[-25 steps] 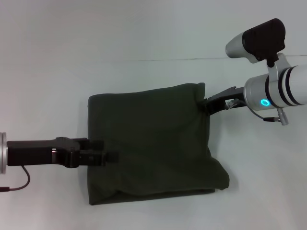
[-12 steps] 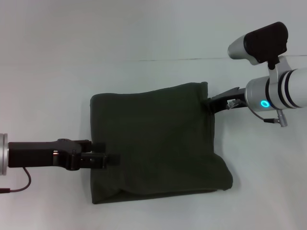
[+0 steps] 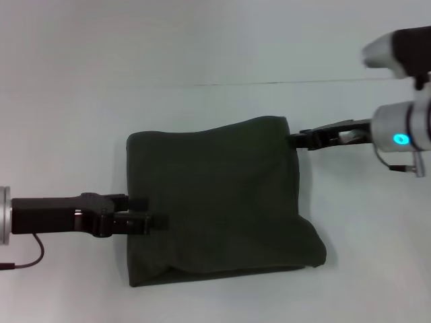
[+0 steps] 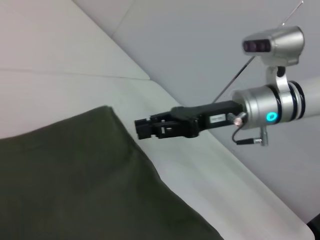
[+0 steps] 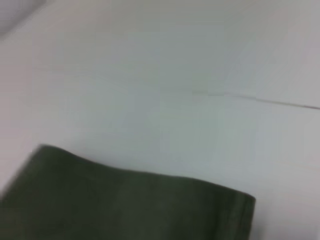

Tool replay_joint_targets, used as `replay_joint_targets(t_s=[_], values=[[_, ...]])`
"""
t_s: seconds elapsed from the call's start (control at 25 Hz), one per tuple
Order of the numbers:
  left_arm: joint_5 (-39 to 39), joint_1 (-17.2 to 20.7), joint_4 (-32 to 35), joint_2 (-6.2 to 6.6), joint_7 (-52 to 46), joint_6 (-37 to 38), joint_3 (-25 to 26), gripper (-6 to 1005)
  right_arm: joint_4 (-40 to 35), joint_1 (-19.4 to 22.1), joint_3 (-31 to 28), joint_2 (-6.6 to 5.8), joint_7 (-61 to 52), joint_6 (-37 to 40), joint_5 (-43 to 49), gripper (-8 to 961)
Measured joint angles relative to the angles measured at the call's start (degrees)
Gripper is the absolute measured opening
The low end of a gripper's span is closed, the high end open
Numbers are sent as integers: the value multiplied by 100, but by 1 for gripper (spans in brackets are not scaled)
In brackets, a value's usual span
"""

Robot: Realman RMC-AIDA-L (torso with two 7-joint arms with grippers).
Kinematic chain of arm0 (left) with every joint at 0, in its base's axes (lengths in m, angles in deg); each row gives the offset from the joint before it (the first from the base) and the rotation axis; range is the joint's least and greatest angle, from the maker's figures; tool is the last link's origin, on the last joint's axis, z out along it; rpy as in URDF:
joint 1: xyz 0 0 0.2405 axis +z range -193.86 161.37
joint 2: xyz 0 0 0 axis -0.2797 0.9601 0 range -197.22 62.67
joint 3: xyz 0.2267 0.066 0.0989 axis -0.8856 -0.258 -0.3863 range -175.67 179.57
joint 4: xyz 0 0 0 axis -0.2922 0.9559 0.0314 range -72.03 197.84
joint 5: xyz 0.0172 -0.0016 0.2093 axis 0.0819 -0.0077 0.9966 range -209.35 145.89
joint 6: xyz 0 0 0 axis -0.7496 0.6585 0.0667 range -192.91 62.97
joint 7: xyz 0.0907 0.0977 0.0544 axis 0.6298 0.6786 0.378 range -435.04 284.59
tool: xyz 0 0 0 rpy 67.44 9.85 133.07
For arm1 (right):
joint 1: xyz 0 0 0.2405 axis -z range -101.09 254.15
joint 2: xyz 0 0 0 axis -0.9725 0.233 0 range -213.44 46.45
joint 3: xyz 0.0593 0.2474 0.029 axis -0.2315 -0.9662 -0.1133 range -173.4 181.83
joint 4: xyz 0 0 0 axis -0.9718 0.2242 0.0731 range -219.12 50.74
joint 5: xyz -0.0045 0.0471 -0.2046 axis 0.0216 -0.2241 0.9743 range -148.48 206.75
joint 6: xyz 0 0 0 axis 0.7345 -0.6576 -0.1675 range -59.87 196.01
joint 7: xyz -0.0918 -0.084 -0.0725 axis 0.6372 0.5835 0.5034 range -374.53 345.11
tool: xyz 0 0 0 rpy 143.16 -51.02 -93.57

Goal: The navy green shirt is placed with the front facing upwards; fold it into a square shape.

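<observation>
No print shows on the folded navy green shirt (image 3: 215, 202); left gripper (image 3: 156, 221) is open above its edge, right gripper (image 3: 296, 140) unclear.

The head view looks down from high up at the white table (image 3: 67, 121), with the green shirt (image 3: 215, 202) in the middle. The left wrist view sits low and close, looking across the shirt (image 4: 75, 185) at the right gripper (image 4: 142, 128). The right wrist view looks down on one shirt edge (image 5: 125, 205).
</observation>
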Motion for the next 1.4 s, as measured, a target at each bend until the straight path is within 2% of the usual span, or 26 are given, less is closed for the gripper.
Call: replay_joint_targets(t_s=[0.04, 0.2, 0.32, 0.48, 0.68, 0.92, 1.08, 1.4], values=[[-32, 2, 1, 0, 6, 1, 1, 905, -5, 51, -250, -2, 249, 179, -152, 134], [-230, 34, 6, -29, 122, 23, -8, 905, -14, 379, -1238, -50, 1408, 987, -975, 292], [-262, 70, 16, -91, 347, 32, -17, 905, -15, 658, -1645, -107, 2289, 1470, -1532, 422], [-316, 190, -11, -182, 834, -93, 25, 905, -31, 921, -1721, -69, 3568, 1895, -2053, 624], [-407, 469, -68, -285, 1523, -368, 32, 905, 319, 880, -1438, 3, 4463, 2030, -2104, 854], [-382, 828, 49, -262, 2401, -220, 76, 905, 771, 1202, -1218, 70, 5409, 2620, -2335, 946], [-353, 1124, 208, -297, 2992, -259, 112, 905, 1052, 1610, -1221, 62, 6164, 2896, -2533, 946], [-236, 1368, -436, -340, 3852, -423, 437, 905, 1554, 2282, -1553, 33, 7653, 2801, -2543, 946]])
